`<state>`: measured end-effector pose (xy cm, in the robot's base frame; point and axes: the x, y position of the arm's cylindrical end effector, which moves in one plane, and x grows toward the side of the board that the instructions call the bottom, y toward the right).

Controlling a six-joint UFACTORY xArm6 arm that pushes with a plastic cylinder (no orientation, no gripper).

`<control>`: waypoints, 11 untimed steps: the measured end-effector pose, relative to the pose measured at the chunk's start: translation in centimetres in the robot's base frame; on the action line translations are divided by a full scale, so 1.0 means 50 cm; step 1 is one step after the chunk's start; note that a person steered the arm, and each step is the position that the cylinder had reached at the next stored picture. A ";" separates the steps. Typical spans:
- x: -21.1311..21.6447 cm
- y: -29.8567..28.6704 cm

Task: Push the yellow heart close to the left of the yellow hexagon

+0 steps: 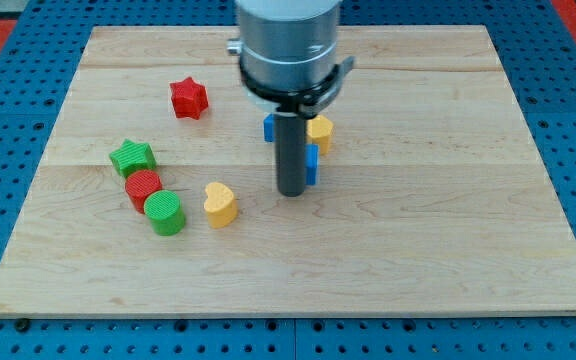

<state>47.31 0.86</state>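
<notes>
The yellow heart [220, 204] lies on the wooden board [418, 240] left of centre. The yellow hexagon [320, 131] sits near the board's middle, partly hidden behind the rod. My tip [290, 192] rests on the board to the right of the heart, a clear gap away, and just below the hexagon. A blue block [311, 164] touches or nearly touches the rod on its right side. Another blue block [267, 127] peeks out on the rod's left.
A red star [188, 98] lies toward the view's upper left. A green star [132, 158], a red cylinder [142, 187] and a green cylinder [165, 212] cluster left of the heart. The arm's grey body [288, 45] hangs over the board's top middle.
</notes>
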 end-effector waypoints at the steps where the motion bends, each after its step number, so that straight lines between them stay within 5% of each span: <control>1: -0.046 0.001; 2: 0.133 0.006; 3: 0.178 -0.137; 9: -0.074 -0.177; 11: -0.111 -0.027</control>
